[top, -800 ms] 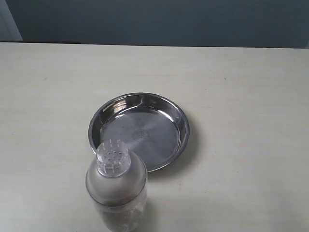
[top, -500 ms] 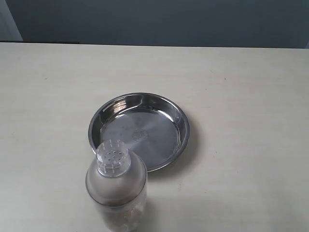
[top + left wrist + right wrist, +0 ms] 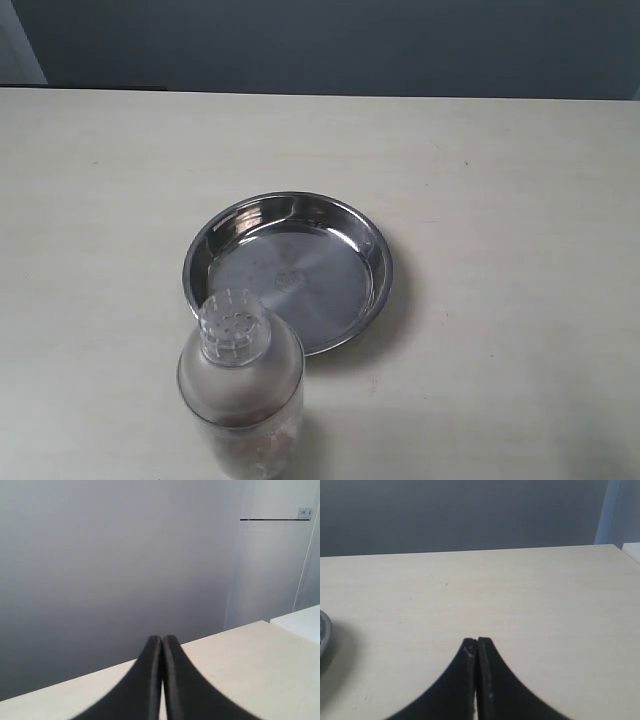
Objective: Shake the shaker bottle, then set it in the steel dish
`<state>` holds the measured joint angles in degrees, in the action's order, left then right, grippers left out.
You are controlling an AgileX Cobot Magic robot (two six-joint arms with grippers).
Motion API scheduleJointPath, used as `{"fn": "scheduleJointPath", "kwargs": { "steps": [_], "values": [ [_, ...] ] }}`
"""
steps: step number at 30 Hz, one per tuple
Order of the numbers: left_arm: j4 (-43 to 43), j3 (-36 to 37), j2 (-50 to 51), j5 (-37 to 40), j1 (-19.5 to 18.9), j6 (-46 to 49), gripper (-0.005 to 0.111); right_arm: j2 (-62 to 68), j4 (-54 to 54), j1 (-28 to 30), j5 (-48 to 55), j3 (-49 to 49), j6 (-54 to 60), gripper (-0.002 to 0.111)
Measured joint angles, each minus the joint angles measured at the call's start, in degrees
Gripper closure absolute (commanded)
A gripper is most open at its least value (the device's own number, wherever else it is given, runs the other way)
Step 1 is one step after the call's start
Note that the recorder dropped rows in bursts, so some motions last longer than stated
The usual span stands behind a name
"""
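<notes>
Observe the left gripper [image 3: 162, 639]: its two black fingers are pressed together along their full visible length, with no gap and nothing held between them. The pale tabletop [image 3: 240, 655] lies beneath and ahead of the fingertips, with a plain grey wall [image 3: 110, 555] beyond its edge.

Observe the right gripper [image 3: 477, 641]: its fingers are likewise closed flat against each other and grip nothing. Bare tabletop extends ahead of the fingertips. A short arc of the steel dish [image 3: 323, 630] shows off to one side of this gripper, well apart from the fingertips.

In the exterior view, the shaker bottle [image 3: 241, 390] stands upright on the tabletop, outside the steel dish [image 3: 290, 275] and free of both grippers. Its perforated cap [image 3: 232, 326] points upward above the frosted shoulder, and pale and brownish grains show through the clear body. The cap and shoulder overlap the dish's near rim in this view. The frame edge cuts off the bottle's base, so you cannot tell whether the bottle touches the rim. The dish sits flat on the tabletop with its shiny bottom exposed. You cannot tell the bottle's position relative to either gripper from the wrist views.
</notes>
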<state>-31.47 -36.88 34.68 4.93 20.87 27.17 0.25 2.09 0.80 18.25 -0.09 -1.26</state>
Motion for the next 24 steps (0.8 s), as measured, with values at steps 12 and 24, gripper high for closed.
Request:
{"fn": "scheduleJointPath", "kwargs": {
  "steps": [12, 24],
  "values": [
    [-0.4, 16.1, -7.4, -14.4, 9.8, -1.3, 0.035, 0.0, 0.0, 0.0, 0.0, 0.0, 0.0, 0.109],
    [35.9, 31.6, -7.8, -39.3, 19.8, -30.3, 0.001, 0.0, 0.0, 0.0, 0.0, 0.0, 0.0, 0.109]
  ]
}}
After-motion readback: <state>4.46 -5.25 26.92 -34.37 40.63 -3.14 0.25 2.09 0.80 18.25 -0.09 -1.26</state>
